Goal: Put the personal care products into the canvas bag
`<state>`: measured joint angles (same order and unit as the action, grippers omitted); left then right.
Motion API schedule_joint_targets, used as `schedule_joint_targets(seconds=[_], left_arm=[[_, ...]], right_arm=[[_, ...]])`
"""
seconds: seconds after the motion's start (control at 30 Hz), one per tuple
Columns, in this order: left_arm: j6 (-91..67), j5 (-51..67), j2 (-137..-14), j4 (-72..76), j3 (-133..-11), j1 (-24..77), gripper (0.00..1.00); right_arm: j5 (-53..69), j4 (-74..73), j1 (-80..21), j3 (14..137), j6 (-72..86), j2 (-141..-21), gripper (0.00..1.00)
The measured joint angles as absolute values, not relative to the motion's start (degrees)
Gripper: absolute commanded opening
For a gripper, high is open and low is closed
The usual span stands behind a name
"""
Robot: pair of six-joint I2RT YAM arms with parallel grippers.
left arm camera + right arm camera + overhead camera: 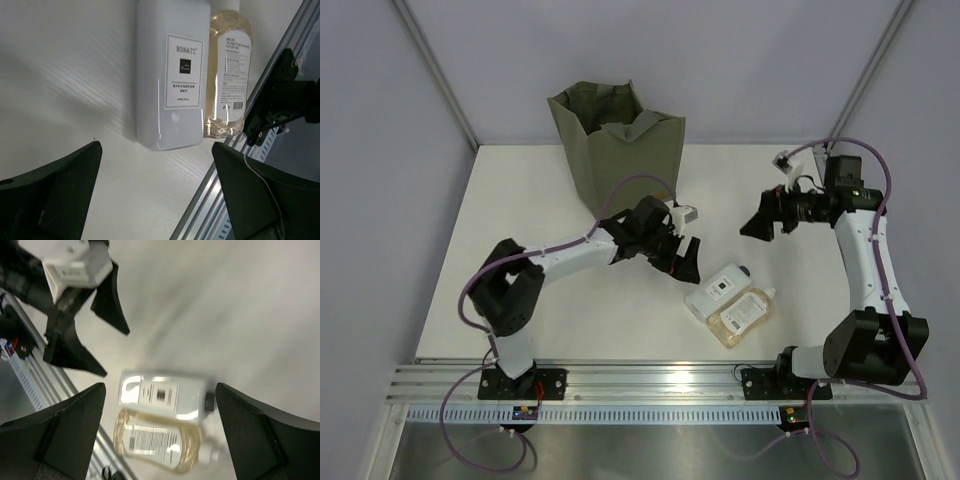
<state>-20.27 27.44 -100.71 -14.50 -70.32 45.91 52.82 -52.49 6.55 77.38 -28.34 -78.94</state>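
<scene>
A flat white bottle (717, 289) and a clear amber-liquid bottle (745, 312) lie side by side on the white table, right of centre near the front. Both show in the left wrist view, white (172, 75) and amber (230, 75), and in the right wrist view, white (162, 395) and amber (157, 440). The olive-grey canvas bag (610, 145) stands upright at the back. My left gripper (685, 262) is open and empty, just left of the white bottle. My right gripper (760, 225) is open and empty, raised above and behind the bottles. No other products show.
An aluminium rail (650, 385) runs along the table's front edge, close to the amber bottle; it also shows in the left wrist view (235, 200). The right arm's base (280, 100) stands on the front rail, to the right of the bottles. Grey walls enclose the table.
</scene>
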Motion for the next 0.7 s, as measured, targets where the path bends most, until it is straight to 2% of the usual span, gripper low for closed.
schedule_joint_targets(seconds=[0.13,0.37,0.53,0.7], left_arm=[[-17.45,32.21,-110.21,-15.86,-76.14,48.58,0.98],[-16.03,33.63,-120.9,-17.98,-86.46,51.11,0.99],[-16.95,32.77,-123.02,-17.41,-87.77,51.83,0.98],[-17.41,29.74,-124.33,-17.04,-89.95,52.4,0.98]], right_arm=[[49.58,-58.98,10.59,64.95,-35.53,-71.22,0.99],[43.51,-61.71,10.13,56.31,-42.92,-61.25,0.96],[40.97,-61.52,10.13,53.28,-44.34,-60.47,0.89],[40.12,-58.13,10.13,52.34,-42.26,-62.76,0.88]])
